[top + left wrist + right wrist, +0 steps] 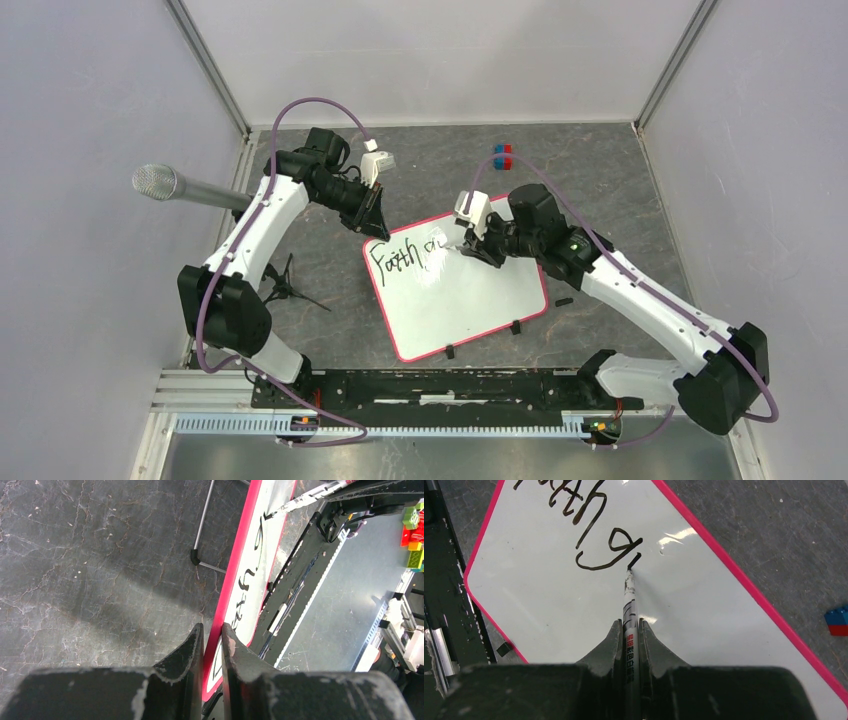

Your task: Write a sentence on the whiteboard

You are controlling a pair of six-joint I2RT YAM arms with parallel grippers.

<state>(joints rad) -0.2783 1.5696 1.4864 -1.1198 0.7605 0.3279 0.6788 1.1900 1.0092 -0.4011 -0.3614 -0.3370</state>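
The whiteboard (470, 300), white with a red-pink rim, lies tilted in the middle of the grey table. My left gripper (376, 232) is shut on the rim at its far left corner; the left wrist view shows the rim (235, 570) pinched between the fingers (212, 630). The sentence (400, 262) reads "Faith", then a "g" and the start of another stroke (594, 545). My right gripper (478, 248) is shut on a silver marker (629, 600), seen between the jaws (630, 625). The marker's black tip touches the board at the end of the last stroke.
A microphone (185, 187) reaches in from the left, over a small black tripod (285, 287). Red and blue blocks (502, 155) lie beyond the board. A small black piece (565, 301) sits right of it. The black base rail (450, 385) runs along the near edge.
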